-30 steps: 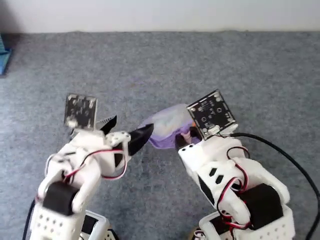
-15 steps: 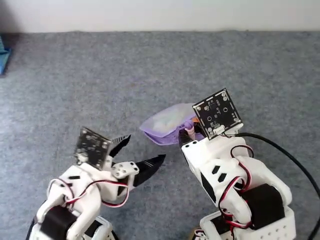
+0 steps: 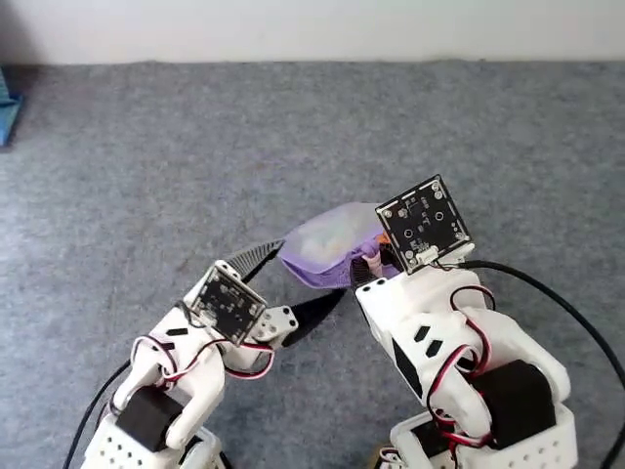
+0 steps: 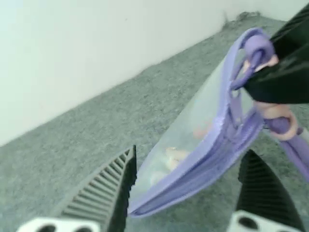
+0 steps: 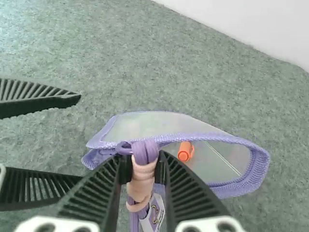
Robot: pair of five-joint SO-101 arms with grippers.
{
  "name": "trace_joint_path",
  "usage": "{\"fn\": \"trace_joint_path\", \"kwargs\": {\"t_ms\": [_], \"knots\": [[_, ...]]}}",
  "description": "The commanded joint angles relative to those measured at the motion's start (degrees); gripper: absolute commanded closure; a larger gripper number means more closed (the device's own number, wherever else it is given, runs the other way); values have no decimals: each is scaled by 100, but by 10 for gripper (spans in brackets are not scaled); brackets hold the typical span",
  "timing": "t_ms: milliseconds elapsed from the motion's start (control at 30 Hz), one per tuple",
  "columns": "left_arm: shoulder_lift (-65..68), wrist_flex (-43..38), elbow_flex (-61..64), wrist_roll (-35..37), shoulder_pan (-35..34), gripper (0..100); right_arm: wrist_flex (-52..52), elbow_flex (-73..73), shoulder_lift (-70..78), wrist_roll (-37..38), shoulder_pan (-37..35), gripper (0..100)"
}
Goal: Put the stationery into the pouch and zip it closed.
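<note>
A purple-edged clear pouch (image 3: 327, 237) hangs above the grey carpet between the two arms, with an orange item (image 5: 184, 151) and pale stationery inside it. My right gripper (image 3: 363, 266) is shut on the pouch's purple zipper loop (image 5: 141, 150) at the near end, and a pinkish tag hangs from the loop. My left gripper (image 3: 288, 283) stands open, one finger on each side of the pouch's left end. From the left wrist, the pouch (image 4: 203, 140) sits tilted between the two fingers (image 4: 116, 193), apart from both. The left fingers (image 5: 38, 95) also appear in the right wrist view.
A white wall (image 3: 312, 29) borders the far edge of the carpet. A blue object (image 3: 5, 107) sits at the far left edge. A black cable (image 3: 547, 293) trails from the right arm. Open carpet lies beyond and to both sides of the pouch.
The left arm has swung in from the left and turned, bringing its open fingers around the pouch's left end. The right gripper kept its hold; the pouch shifted slightly right.
</note>
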Motion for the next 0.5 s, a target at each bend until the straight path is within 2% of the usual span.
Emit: {"fn": "trace_joint_path", "kwargs": {"t_ms": [0, 233, 467], "knots": [[-70, -475, 136, -35, 325, 693, 31, -237, 66, 53, 66, 991], [-70, -1881, 752, -53, 545, 860, 31, -237, 75, 53, 57, 991], [-114, -2154, 1147, -264, 809, 877, 31, -237, 48, 53, 66, 991]]}}
